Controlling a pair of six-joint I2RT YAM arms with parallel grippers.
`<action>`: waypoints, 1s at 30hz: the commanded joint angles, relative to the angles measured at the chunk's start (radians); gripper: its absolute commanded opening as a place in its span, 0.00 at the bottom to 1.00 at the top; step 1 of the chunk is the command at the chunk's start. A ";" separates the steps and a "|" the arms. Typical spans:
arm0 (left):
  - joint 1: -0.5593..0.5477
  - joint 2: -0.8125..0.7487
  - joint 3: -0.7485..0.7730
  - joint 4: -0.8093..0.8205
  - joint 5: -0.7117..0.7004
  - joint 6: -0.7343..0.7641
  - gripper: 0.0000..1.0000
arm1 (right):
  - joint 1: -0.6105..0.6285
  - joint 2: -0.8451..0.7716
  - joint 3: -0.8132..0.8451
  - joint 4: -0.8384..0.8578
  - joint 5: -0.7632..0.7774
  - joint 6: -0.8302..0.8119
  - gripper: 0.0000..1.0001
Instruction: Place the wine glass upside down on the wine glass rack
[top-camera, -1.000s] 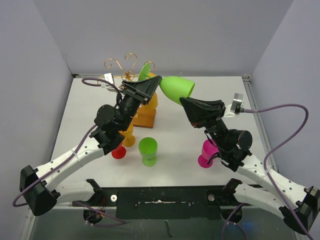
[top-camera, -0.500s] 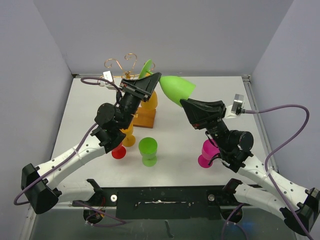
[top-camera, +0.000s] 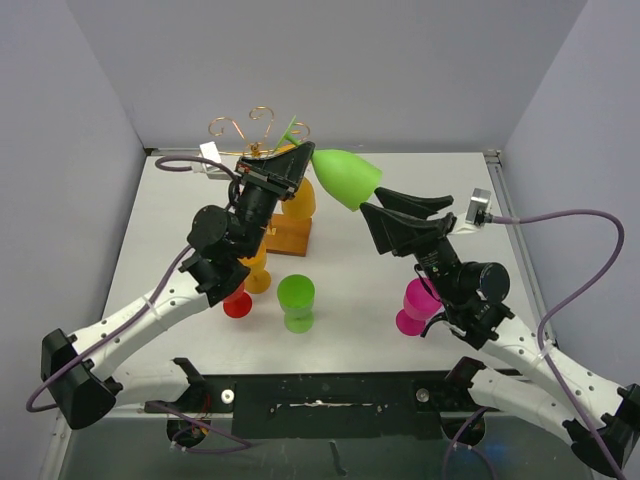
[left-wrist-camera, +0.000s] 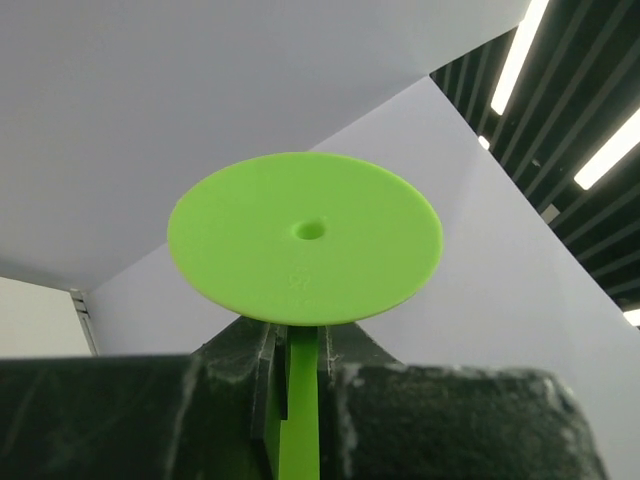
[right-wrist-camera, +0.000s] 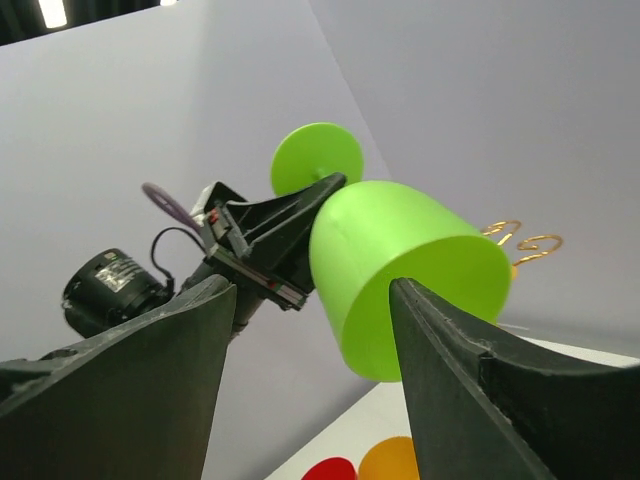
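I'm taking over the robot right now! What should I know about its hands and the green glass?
Left gripper: shut on the stem of the green wine glass, just under its foot.
Right gripper: open, fingers just off the rim of the bowl, not gripping.
Glass: in the air, tipped sideways, foot toward the wine glass rack at the back left.
Done: glass lifted, held by the left gripper alone.
Left: turn it upside down and hang it on the rack.
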 joint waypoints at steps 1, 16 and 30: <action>0.002 -0.075 0.015 0.014 -0.054 0.136 0.00 | 0.009 -0.055 0.016 -0.093 0.173 0.016 0.65; 0.004 -0.159 0.001 -0.244 0.298 0.700 0.00 | 0.009 -0.016 0.279 -0.508 0.174 0.144 0.69; 0.000 -0.134 -0.005 -0.280 0.589 1.025 0.00 | 0.009 0.147 0.399 -0.513 -0.031 0.403 0.57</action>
